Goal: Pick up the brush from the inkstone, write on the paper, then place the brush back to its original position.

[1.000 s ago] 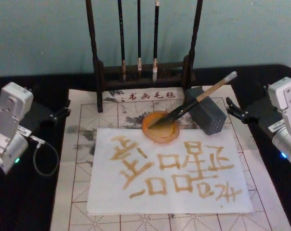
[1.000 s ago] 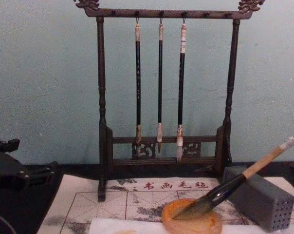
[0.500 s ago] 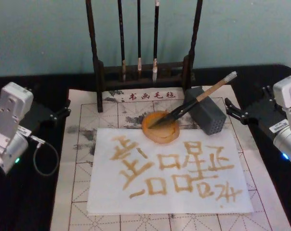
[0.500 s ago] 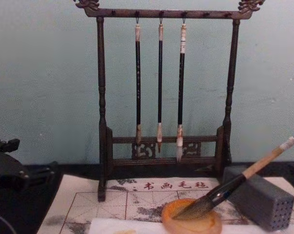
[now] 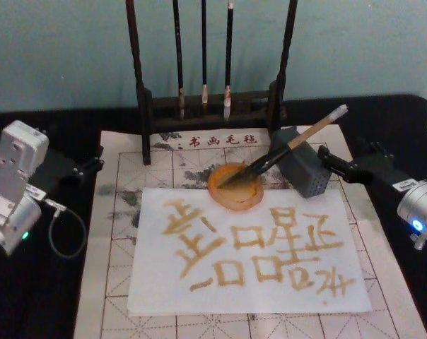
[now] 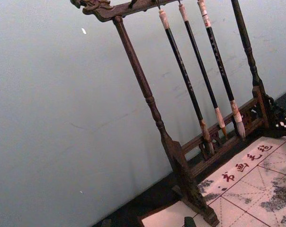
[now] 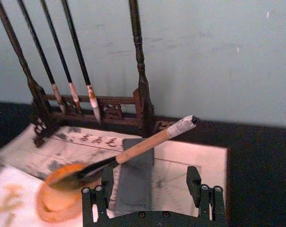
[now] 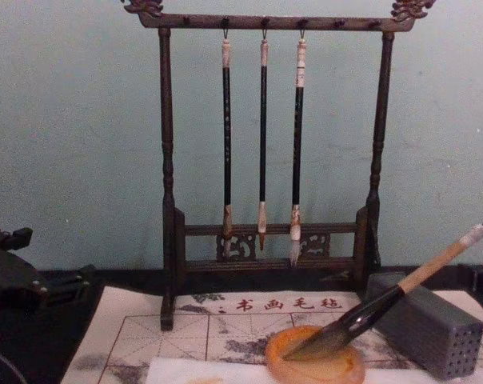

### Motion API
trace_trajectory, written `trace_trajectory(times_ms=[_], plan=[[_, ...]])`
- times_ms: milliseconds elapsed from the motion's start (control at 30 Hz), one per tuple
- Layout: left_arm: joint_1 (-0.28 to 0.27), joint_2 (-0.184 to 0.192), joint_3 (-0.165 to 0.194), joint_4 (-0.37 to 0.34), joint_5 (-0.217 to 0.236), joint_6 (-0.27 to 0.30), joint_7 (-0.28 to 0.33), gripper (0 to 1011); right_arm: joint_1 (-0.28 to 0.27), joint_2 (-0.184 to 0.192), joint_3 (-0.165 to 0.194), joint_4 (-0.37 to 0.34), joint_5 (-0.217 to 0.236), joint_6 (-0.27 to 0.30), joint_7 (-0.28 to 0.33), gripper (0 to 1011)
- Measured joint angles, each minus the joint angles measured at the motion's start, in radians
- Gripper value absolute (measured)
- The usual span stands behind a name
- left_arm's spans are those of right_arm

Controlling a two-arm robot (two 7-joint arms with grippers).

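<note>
Mat (image 5: 121, 233): brush (image 5: 291, 145) in inkstone (image 5: 235, 201), just ahead of R end effector (image 7: 149, 176).

Place: a calligraphy practice corner laid out on a tabletop.
Rack: a dark carved wooden brush stand (image 8: 167, 160) with three thin black brushes (image 8: 263, 136) hanging from its top bar.
Writing surface: a beige felt mat (image 5: 114, 212) with a red grid and red printed characters, under a plain white paper sheet (image 5: 157, 289) covered in amber brushed characters.
Ink: a round orange-amber inkstone dish (image 5: 235, 203) with a thick tan-handled calligraphy brush (image 5: 298, 139) resting in it.
Surroundings: a black tabletop (image 5: 37, 304) against a bare pale teal wall (image 8: 73, 120).
</note>
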Motion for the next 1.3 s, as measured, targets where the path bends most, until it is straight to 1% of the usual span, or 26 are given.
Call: trace_trajectory(times_ms=[33,67,133,167,200,267,300,333,367,400,433,467,567,700,1033,1300], plan=[[0.000,0.000,0.000,0.000,0.000,0.000,0.000,1001,0.001,-0.006,0.007,0.002,0.017,0.013,0.007,1000],[0.000,0.000,0.000,0.000,0.000,0.000,0.000,1001,0.003,-0.020,0.021,0.006,0.048,0.038,0.018,1000],[0.000,0.000,0.000,0.000,0.000,0.000,0.000,1001,0.007,-0.035,0.033,0.010,0.080,0.064,0.027,1000],[0.000,0.000,0.000,0.000,0.000,0.000,0.000,1001,0.009,-0.041,0.038,0.013,0.095,0.078,0.029,1000],[0.000,0.000,0.000,0.000,0.000,0.000,0.000,1001,0.014,-0.054,0.050,0.018,0.123,0.102,0.031,1000],[0.000,0.000,0.000,0.000,0.000,0.000,0.000,1001,0.018,-0.064,0.057,0.022,0.151,0.124,0.031,1000],[0.000,0.000,0.000,0.000,0.000,0.000,0.000,1001,0.024,-0.076,0.064,0.029,0.181,0.145,0.028,1000],[0.000,0.000,0.000,0.000,0.000,0.000,0.000,1001,0.028,-0.082,0.067,0.032,0.196,0.156,0.025,1000],[0.000,0.000,0.000,0.000,0.000,0.000,0.000,1001,0.031,-0.087,0.070,0.035,0.209,0.165,0.021,1000],[0.000,0.000,0.000,0.000,0.000,0.000,0.000,1001,0.037,-0.099,0.077,0.041,0.237,0.186,0.010,1000],[0.000,0.000,0.000,0.000,0.000,0.000,0.000,1001,0.041,-0.105,0.080,0.044,0.249,0.195,0.004,1000],[0.000,0.000,0.000,0.000,0.000,0.000,0.000,1001,0.047,-0.116,0.087,0.050,0.274,0.214,-0.009,1000],[0.000,0.000,0.000,0.000,0.000,0.000,0.000,1001,0.056,-0.134,0.097,0.058,0.309,0.238,-0.031,1000],[0.000,0.000,0.000,0.000,0.000,0.000,0.000,1001,0.076,-0.166,0.110,0.075,0.368,0.268,-0.070,1000],[0.000,0.000,0.000,0.000,0.000,0.000,0.000,1001,0.121,-0.216,0.114,0.117,0.440,0.292,-0.139,1000],[0.000,0.000,0.000,0.000,0.000,0.000,0.000,1001,0.158,-0.235,0.099,0.154,0.462,0.288,-0.164,1000]])
